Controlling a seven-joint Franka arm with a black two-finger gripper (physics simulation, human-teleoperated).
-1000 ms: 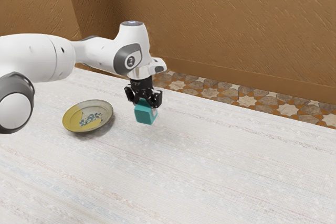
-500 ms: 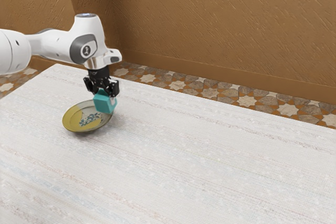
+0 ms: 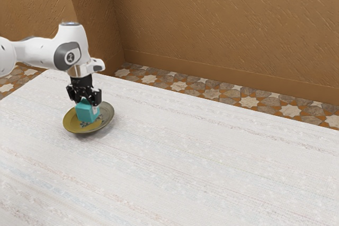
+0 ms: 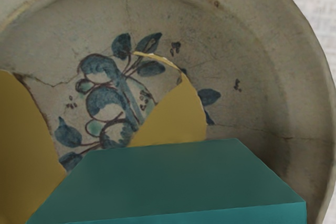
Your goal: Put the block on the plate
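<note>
Over the plate [image 3: 106,116], the black gripper [image 3: 85,100] points down, shut on the teal block [image 3: 87,112]. The block hangs within the plate's outline, low over its middle; whether its underside touches the plate I cannot tell. In the wrist view the block [image 4: 178,182] looms large at the lower edge, with the plate [image 4: 236,40] beneath it, showing blue painted leaves and yellow patches.
The plate rests on a pale, streaked table [image 3: 201,157]. Behind the table lie a patterned tile floor [image 3: 212,93] and a brown wall [image 3: 222,25].
The gripper has carried the block toward the exterior view's left, from beside the plate to over it, and lowered it. The plate has stayed where it was.
</note>
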